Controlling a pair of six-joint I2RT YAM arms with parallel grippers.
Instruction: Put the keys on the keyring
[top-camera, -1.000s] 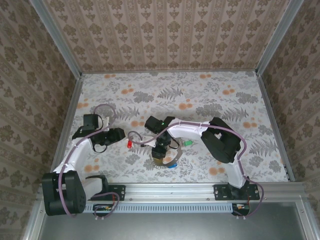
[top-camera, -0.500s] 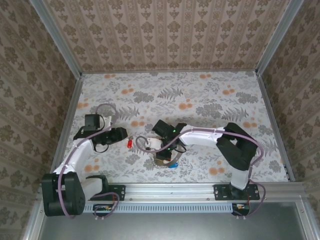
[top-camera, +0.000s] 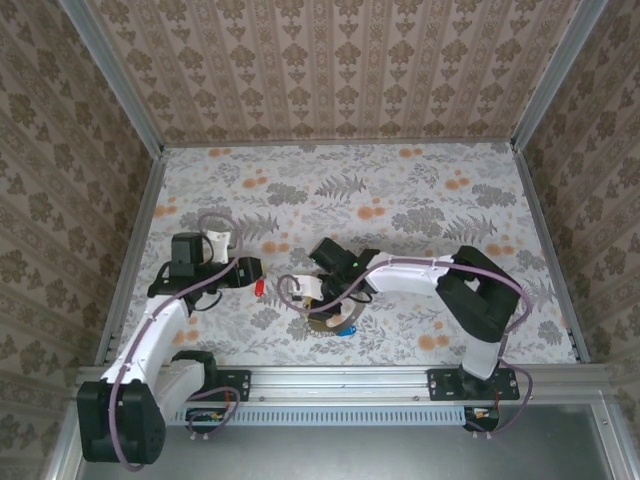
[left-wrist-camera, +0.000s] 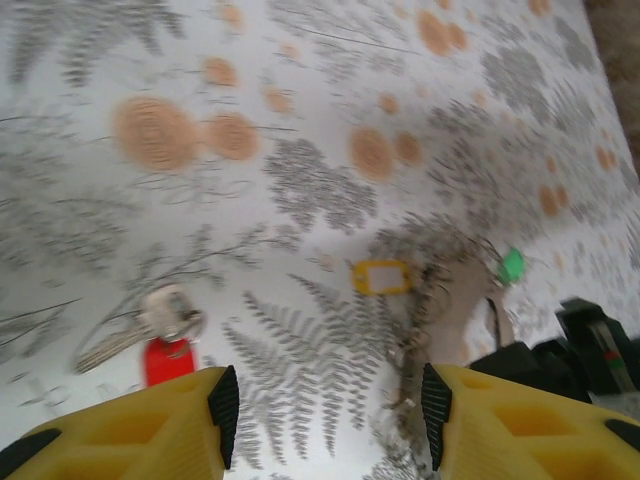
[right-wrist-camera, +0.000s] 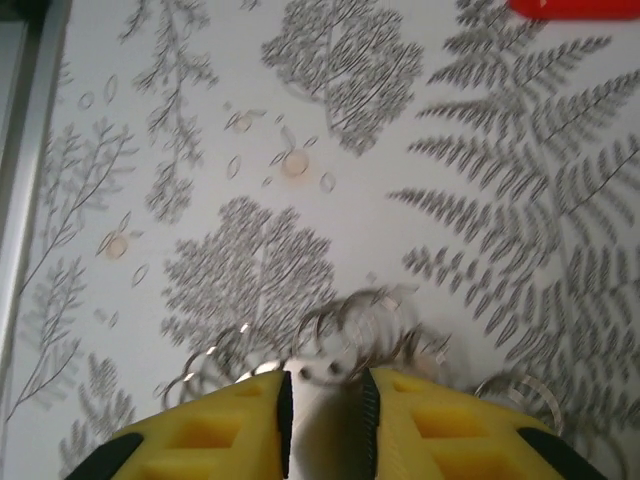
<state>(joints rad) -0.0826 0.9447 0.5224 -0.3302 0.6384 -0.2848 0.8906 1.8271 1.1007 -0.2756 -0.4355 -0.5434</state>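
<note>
Table layout: keys and keyring
The first key (top-camera: 260, 287) lies on the table (top-camera: 400, 190) just right of the left gripper (top-camera: 252, 272). The keyring (top-camera: 284, 295) lies under the right gripper (top-camera: 316, 312). The second key (top-camera: 346, 327) lies just right of the right gripper.

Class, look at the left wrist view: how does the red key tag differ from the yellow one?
The red tag looks solid; the yellow tag is a frame around a pale window. A silver key lies against the red tag; the yellow tag has no key against it. The red tag lies nearer the left gripper than the yellow tag. Both lie flat on the table, ungripped.
</note>
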